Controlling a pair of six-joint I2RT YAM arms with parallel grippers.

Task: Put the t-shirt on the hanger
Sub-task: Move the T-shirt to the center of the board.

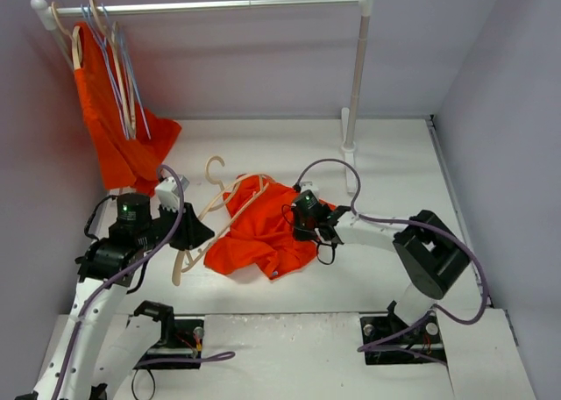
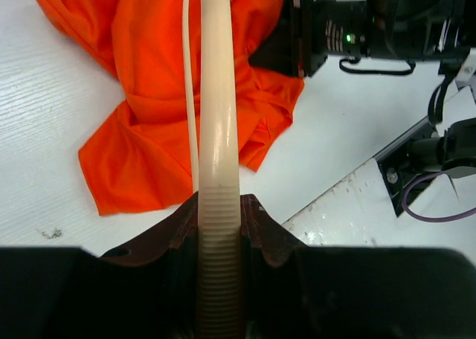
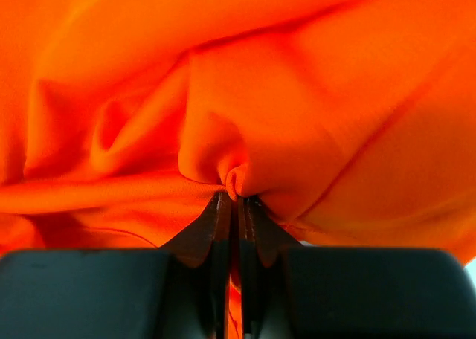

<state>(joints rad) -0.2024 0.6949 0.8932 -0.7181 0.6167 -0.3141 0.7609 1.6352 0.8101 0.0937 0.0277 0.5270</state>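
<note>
Top external: the t-shirt [image 1: 263, 235] lies crumpled mid-table, the hanger [image 1: 219, 182] slanting across its left side, left gripper [image 1: 196, 233] at the hanger's lower arm, right gripper [image 1: 304, 223] at the shirt's right edge. Left wrist: fingers [image 2: 177, 235] clamped tight round the hanger's ribbed arm. Right wrist: jaws almost together, pinching a fold of t-shirt.

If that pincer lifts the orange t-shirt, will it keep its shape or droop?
Probably droops: the t-shirt lies crumpled in soft folds. It likely bunches where gripped, since the right pincer puckers the cloth it pinches. The fabric looks thin, so it is likely light.
</note>
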